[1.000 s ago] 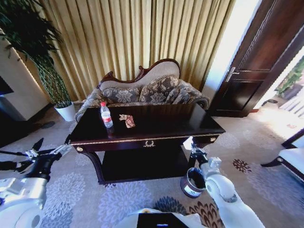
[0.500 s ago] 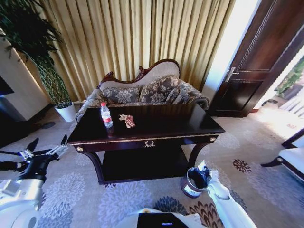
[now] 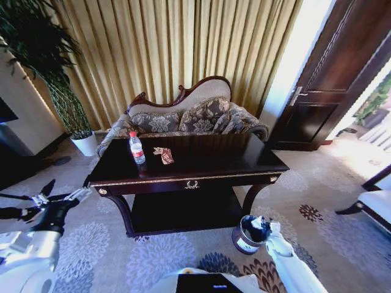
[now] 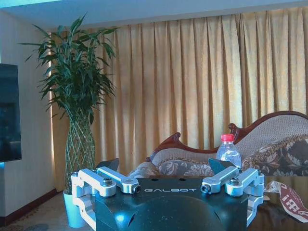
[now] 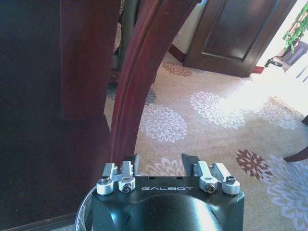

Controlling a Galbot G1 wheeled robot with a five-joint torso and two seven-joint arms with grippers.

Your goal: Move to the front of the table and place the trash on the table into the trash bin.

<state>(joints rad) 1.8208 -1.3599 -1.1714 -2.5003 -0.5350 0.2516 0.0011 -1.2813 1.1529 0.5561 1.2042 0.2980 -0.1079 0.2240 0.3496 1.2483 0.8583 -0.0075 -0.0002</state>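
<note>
Compared with a second ago, we see the right gripper (image 3: pixel 259 227) lower: it was up by the table's front right corner, and it now hangs right over the bin (image 3: pixel 247 235), at its mouth. Half a second ago it was nearly there already; the shift since is slight. The left gripper (image 3: pixel 56 194) has hardly moved, drifting a little out at the left, off the table's (image 3: pixel 201 163) front left corner and well above tabletop height. The bottle (image 3: pixel 137 148) and the wrapper (image 3: pixel 164 155) lie where they lay before.

Around the work, a patterned sofa (image 3: pixel 183 119) stands close behind the table, with gold curtains (image 3: pixel 177 49) behind it, a tall plant (image 3: pixel 46 67) in a white pot (image 3: pixel 85 144) to the left and a dark door (image 3: pixel 342 73) to the right. The floor is flowered carpet (image 3: pixel 317 201). In the right wrist view the table's curved leg (image 5: pixel 139 82) rises just ahead of the gripper (image 5: pixel 160 161), with the low shelf (image 5: pixel 53 163) beside it.

The left gripper's (image 4: pixel 163 169) fingers are spread wide and hold nothing; in its wrist view the bottle (image 4: pixel 227 153) stands beyond them on the tabletop, nearer the right-hand finger, and the wrapper (image 4: pixel 288 199) lies farther off to that side. Both are well apart from the gripper. The right gripper's fingers are parted with nothing between them.

The bottle stands upright on the left part of the tabletop, with the wrapper just beside it toward the middle. The bin sits on the carpet by the table's front right leg.
</note>
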